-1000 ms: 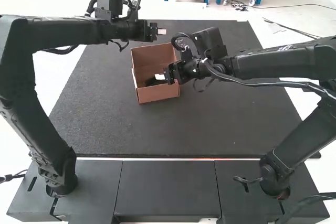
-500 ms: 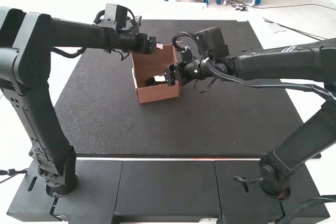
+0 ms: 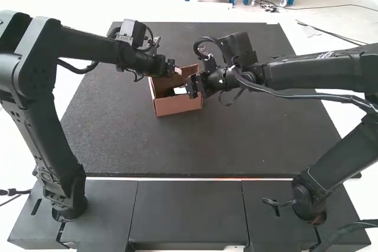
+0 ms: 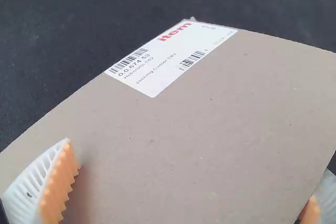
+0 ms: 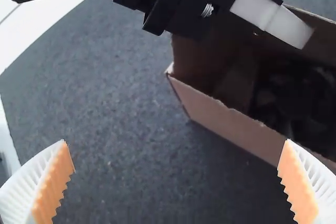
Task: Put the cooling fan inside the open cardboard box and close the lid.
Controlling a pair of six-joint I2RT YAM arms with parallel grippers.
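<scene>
Tipped down since, the lid [image 4: 210, 129] is pressed over the cardboard box [image 3: 177, 105], cooling fan [image 3: 179, 91] inside, by the wide-spread left pincer [image 3: 170, 68]; the right pincer [image 3: 192, 85] is held wide alongside. Light, stiff card is likely best pushed near its free edge.

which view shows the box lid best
The left wrist view: the lid spreads wide, its white label plain. The high view shows it small, tilted over the cardboard box. The right wrist view gives mainly the box's wall.

black jointed arms [image 3: 71, 39] with looped black cables [image 3: 198, 44], left claw [image 4: 186, 182] and right claw [image 5: 173, 150] bearing white ribbed fingers [image 5: 21, 187] with toothed orange pads [image 5: 52, 182].
</scene>
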